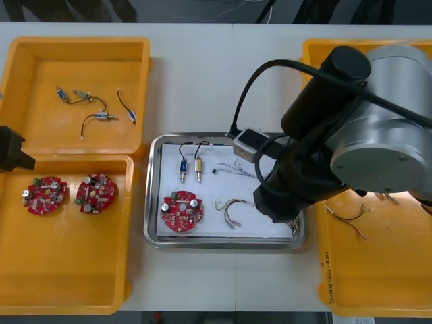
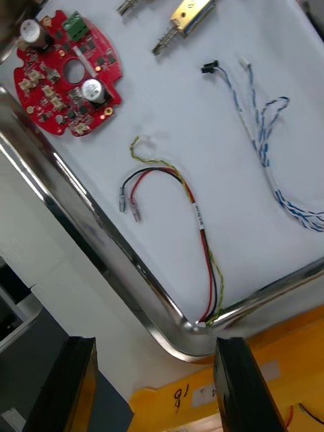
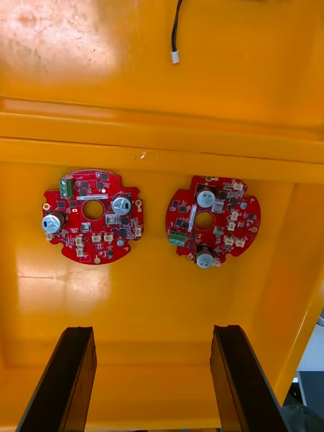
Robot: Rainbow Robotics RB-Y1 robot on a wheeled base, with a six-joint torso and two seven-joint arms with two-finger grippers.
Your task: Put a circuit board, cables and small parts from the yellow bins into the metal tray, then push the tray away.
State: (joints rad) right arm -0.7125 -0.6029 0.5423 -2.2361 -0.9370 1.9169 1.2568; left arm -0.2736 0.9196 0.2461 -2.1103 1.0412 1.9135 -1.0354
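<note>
Left gripper (image 3: 154,388): it hangs over the near left yellow bin (image 1: 67,270), with its fingers set wide and nothing between them. On that bin's floor, just beyond the fingers, a first spare board (image 3: 91,216) and a second spare board (image 3: 210,219) lie side by side, not touching.

Right gripper (image 2: 155,388): its fingers are equally wide apart and empty. It hangs at the near right corner of the metal tray (image 2: 101,229), seemingly just inside the rim and short of the edge of the near right yellow bin (image 1: 378,283). Seen from above, the arm covers it.

Tray contents, on the white lining:
- The red and yellow cable (image 2: 202,229) lies nearest, with one end against the rim at that corner.
- The circuit board (image 2: 67,74) lies flat toward the near left corner.
- The blue and white cable (image 2: 263,142) trails along the right side.
- Two small metal parts (image 1: 190,168) lie side by side behind the board.

Farther back, the far left yellow bin (image 1: 40,47) holds black cables (image 1: 126,106) and more small parts.
</note>
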